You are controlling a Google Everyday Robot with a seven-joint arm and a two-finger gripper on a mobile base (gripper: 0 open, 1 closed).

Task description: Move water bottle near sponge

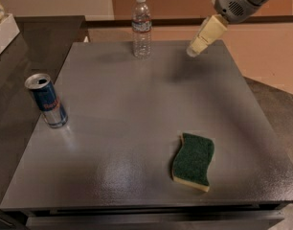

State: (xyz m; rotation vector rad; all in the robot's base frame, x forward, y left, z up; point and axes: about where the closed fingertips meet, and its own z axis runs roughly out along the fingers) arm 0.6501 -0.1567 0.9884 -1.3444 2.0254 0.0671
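Note:
The water bottle stands upright at the far edge of the grey table, clear and ribbed with a white cap. The sponge lies flat at the front right, dark green top over pale yellow foam. My gripper hangs above the table's far right part, to the right of the bottle and well apart from it. It holds nothing.
A blue-and-silver drink can stands upright near the table's left edge. A dark counter runs along the left, with a white object at the far left. The table's right edge drops to a tan floor.

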